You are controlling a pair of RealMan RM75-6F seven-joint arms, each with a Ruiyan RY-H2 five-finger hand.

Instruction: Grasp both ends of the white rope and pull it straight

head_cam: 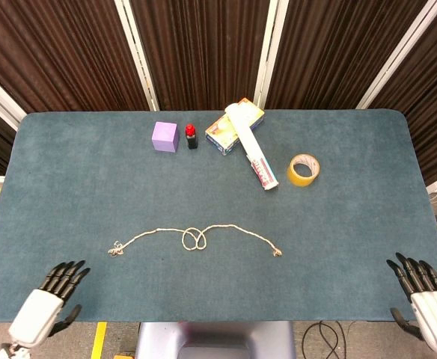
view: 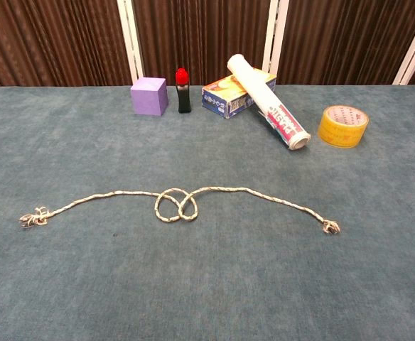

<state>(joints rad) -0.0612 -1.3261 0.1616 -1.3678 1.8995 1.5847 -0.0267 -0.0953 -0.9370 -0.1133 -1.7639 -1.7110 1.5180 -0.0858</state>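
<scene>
While the rope (head_cam: pixel 194 238) lies on the counter (head_cam: pixel 69 187) with a double loop near its middle, nothing is held by either hand. The left hand (head_cam: pixel 48 301) is seen near the rope's frayed left end, fingers (head_cam: pixel 67 274) spread and empty. The right hand (head_cam: pixel 426 299) is kept well apart from the rope's right end, fingers likewise spread.
</scene>
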